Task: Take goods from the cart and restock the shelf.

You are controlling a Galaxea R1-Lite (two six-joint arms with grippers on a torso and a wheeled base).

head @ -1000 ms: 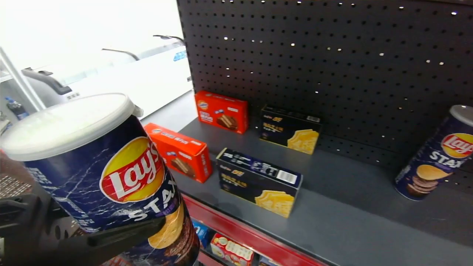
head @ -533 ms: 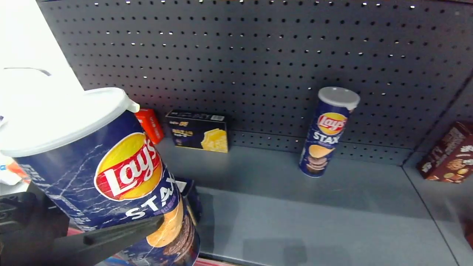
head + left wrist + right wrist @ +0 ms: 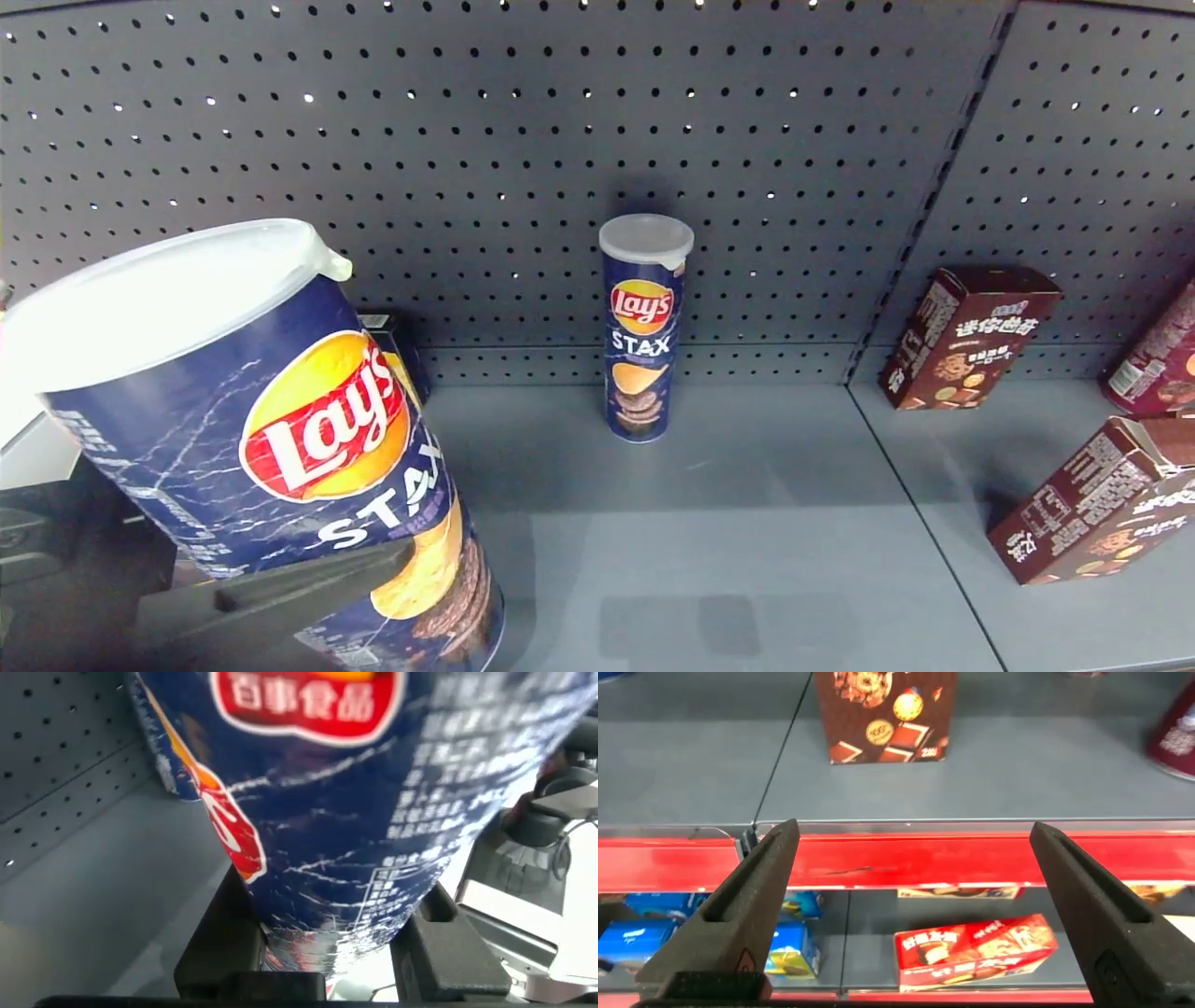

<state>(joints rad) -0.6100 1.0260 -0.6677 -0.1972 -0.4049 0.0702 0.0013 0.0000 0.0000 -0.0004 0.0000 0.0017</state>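
A chip can is found upright at the back of the shelf, close to the pegboard. A second can is held tilted, clamped in the left hand, near the shelf's front left and not yet set down. The right hand is spread apart and empty, facing the shelf's red edge. The restocking is judged partly done, with the held can left to place.

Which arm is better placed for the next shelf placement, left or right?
Left. The left gripper is shut on a chips can close to the shelf, which has bare space beside the standing can. The right gripper is open and empty, facing the red edge.
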